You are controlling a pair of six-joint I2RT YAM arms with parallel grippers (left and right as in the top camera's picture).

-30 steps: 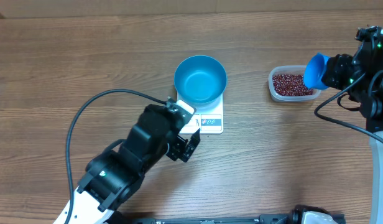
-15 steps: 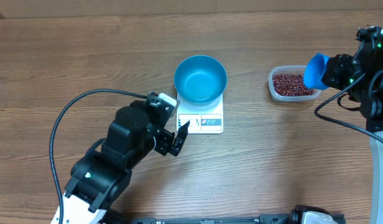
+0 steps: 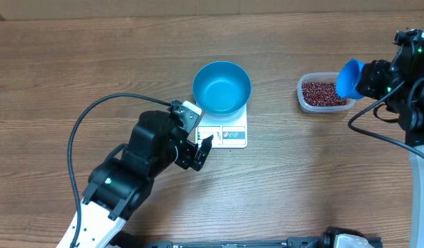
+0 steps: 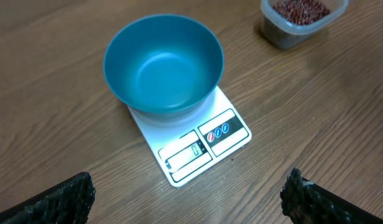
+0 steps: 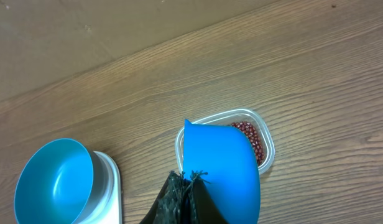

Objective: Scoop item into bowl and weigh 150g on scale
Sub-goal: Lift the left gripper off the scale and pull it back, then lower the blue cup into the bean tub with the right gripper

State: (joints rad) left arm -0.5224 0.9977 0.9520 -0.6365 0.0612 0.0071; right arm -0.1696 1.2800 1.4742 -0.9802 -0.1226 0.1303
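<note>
Beans [image 3: 319, 91]: tiny, red-brown, heaped in clear rectangular tub [image 3: 300, 96].

A wooden tabletop [image 3: 95, 62] fills nearly every view. It is mid-brown, with darker grain streaks running in long lines from side to side, like laid planks. Its finish is matte with a faint sheen. Beyond its far edge lies a plain tan surface [image 5: 67, 31], flat and unmarked; whether it is wall or floor cannot be told. The light is soft and even, casting only faint shadows.
</note>
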